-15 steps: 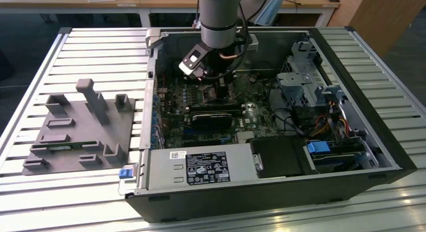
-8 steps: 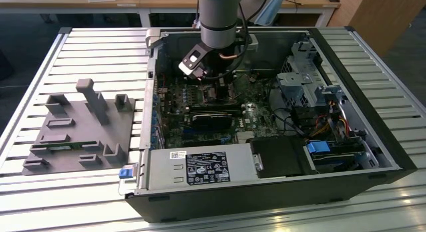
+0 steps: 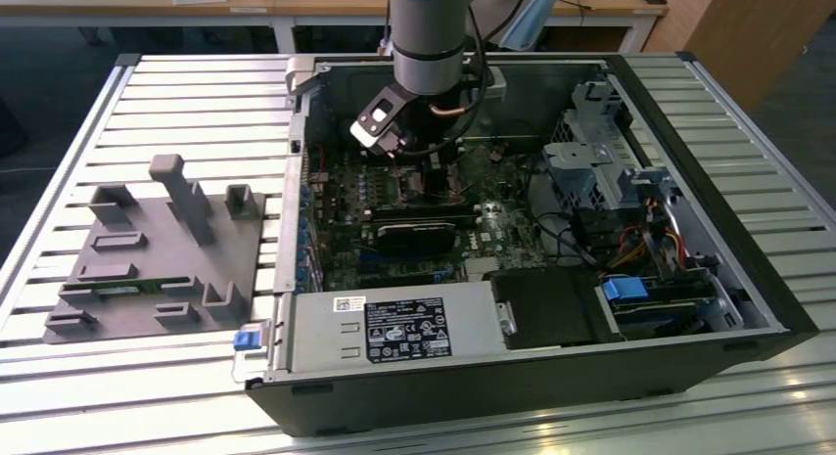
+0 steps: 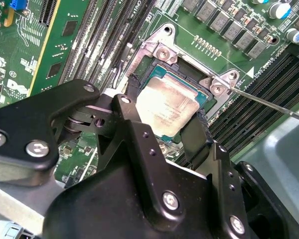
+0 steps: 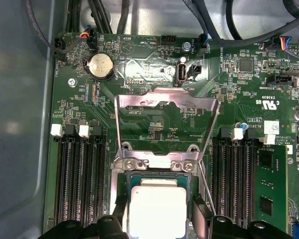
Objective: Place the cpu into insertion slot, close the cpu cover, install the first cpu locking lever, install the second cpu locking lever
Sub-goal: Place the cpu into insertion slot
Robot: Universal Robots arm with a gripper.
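Open claw above cpu point(image 5: 157, 211) in insertion slot point(image 5: 124, 186); cpu cover point(image 5: 164, 96) upright, memory slots point(image 5: 79, 184) flanking

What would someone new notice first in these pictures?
The robot arm reaches down into the open computer case on the slatted table. In the first wrist view, the silvery cpu lies in the insertion slot with the gripper right at it, and the cpu cover stands open beyond.

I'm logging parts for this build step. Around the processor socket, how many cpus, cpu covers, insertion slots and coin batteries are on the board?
cpu: 1
cpu cover: 1
insertion slot: 1
coin battery: 1
Total: 4
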